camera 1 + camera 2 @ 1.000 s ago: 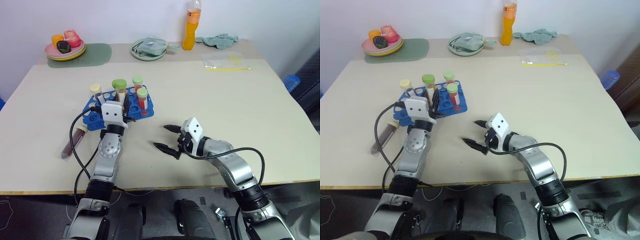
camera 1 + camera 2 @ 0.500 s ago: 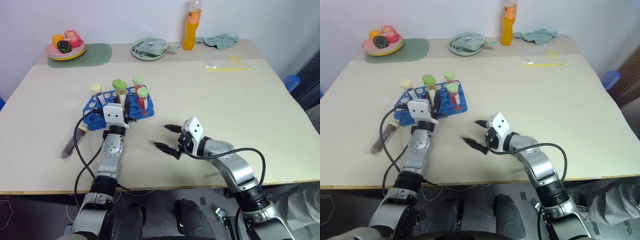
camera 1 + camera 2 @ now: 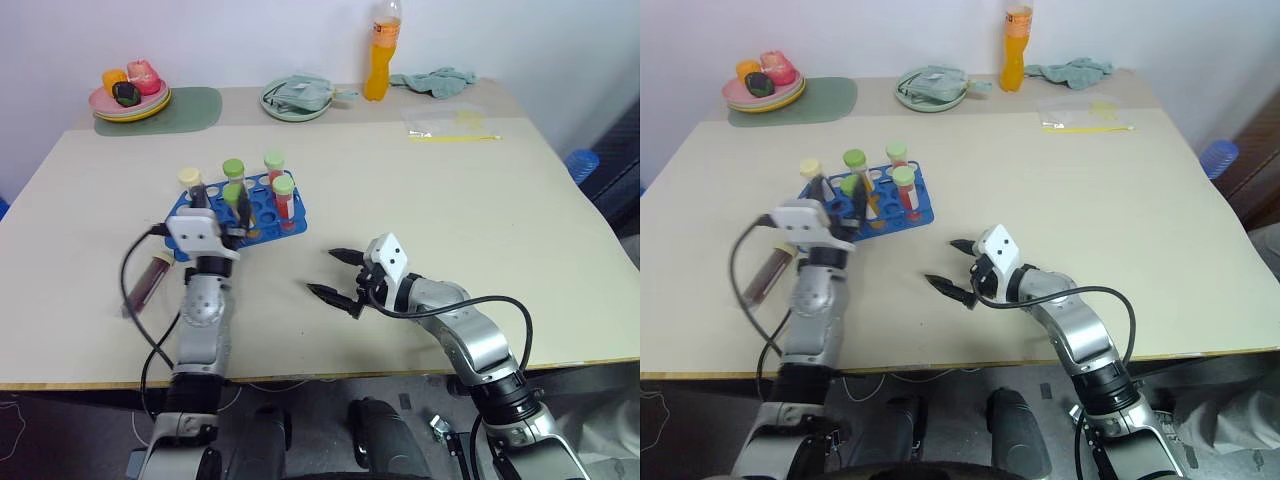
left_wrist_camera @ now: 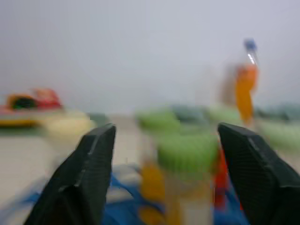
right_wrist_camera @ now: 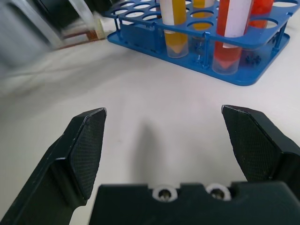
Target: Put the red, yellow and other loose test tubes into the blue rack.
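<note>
The blue rack [image 3: 262, 205], several capped tubes upright in it, is seen toward the worktop's [image 3: 450, 200] left side. A maroon tube [image 3: 150, 281] lies nearer the left edge. Both the left gripper [image 3: 222, 200] and the right gripper [image 3: 335, 275] are held with jaws wide and empty.

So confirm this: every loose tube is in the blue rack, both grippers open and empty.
Not every tube: a dark maroon tube lies on the table left of the blue rack, as the left eye view shows. The left gripper and right gripper are indeed open and empty.
</note>
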You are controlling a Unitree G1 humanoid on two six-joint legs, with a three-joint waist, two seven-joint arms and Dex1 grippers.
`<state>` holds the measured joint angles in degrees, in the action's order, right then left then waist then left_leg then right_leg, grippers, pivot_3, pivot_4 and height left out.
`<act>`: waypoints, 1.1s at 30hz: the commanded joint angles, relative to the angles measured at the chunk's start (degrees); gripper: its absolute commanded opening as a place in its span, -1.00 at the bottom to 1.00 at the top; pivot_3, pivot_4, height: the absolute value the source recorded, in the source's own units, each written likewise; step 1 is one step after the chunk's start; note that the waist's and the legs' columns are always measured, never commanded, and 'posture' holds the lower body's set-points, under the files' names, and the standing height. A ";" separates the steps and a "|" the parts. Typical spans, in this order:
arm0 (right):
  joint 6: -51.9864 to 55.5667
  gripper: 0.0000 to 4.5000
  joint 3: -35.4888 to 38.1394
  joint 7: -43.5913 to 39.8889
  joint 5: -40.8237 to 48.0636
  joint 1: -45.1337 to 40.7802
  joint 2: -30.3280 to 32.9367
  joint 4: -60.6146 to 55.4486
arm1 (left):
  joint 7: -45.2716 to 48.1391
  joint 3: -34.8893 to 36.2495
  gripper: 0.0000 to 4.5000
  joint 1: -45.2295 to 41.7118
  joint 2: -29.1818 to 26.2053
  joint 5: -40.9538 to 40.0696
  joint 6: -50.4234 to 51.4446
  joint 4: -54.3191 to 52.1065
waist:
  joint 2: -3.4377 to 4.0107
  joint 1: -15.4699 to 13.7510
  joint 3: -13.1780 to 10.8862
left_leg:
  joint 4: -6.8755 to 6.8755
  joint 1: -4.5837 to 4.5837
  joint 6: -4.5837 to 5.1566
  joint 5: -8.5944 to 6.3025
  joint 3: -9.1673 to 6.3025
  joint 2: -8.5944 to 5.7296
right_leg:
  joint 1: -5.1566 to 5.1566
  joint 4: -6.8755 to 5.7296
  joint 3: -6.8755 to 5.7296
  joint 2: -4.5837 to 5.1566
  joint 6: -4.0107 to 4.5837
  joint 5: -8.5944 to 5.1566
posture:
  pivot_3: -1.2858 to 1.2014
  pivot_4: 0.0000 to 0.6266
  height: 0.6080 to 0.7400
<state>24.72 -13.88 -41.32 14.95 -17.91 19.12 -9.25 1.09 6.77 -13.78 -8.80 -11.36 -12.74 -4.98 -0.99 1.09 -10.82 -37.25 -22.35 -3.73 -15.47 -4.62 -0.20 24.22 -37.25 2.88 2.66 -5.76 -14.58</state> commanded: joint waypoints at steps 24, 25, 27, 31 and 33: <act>-2.86 0.94 -0.62 -2.10 0.83 -3.11 -3.22 2.37 | 19.68 -4.92 0.97 -17.67 -54.50 -29.29 102.11 2.80 | -0.08 1.90 -0.07 | 0.16 0.06 0.00 0.00 -0.04 0.01 | 0.07 -0.05 -0.05 -0.07 0.02 -0.05 | 0.03 -0.52 1.00; -2.86 0.94 -0.54 -1.81 0.82 -2.93 -3.26 2.17 | 20.91 -6.84 0.97 -18.62 -54.37 -28.84 102.15 3.85 | -0.08 1.95 -0.07 | 0.17 0.06 0.00 0.00 -0.04 0.02 | 0.10 -0.05 -0.04 -0.08 0.03 -0.05 | 0.03 -0.52 1.00; -2.87 0.94 -0.46 -1.39 0.84 -2.63 -3.23 1.84 | 23.15 -11.03 0.97 -19.55 -55.16 -26.95 100.69 5.06 | -0.09 1.99 -0.07 | 0.16 0.02 -0.01 0.01 -0.04 0.02 | 0.13 -0.06 -0.04 -0.08 0.03 -0.05 | 0.03 -0.52 1.00; -2.90 0.94 -0.42 -1.02 0.93 -2.38 -3.03 1.55 | 27.19 -15.49 0.58 -21.28 -55.99 -23.72 98.22 7.95 | -0.09 1.67 -0.07 | 0.15 0.00 -0.02 0.01 -0.03 0.02 | 0.14 -0.06 -0.04 -0.07 0.04 -0.05 | 0.03 -0.52 1.00; -2.91 0.94 -0.47 -0.93 0.96 -2.34 -2.99 1.49 | 28.67 -16.81 0.10 -22.20 -56.17 -22.19 97.28 9.12 | -0.09 1.55 -0.07 | 0.14 0.00 -0.01 0.01 -0.01 0.02 | 0.14 -0.06 -0.03 -0.06 0.04 -0.05 | 0.03 -0.52 1.00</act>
<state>22.84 -15.07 -42.36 15.76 -20.23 16.44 -5.42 28.46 -9.29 -34.76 -63.78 -35.23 85.45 3.78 -1.08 2.64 -10.89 -37.11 -22.35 -3.75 -15.47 -4.63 -0.19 24.35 -37.31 2.85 2.61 -5.73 -14.64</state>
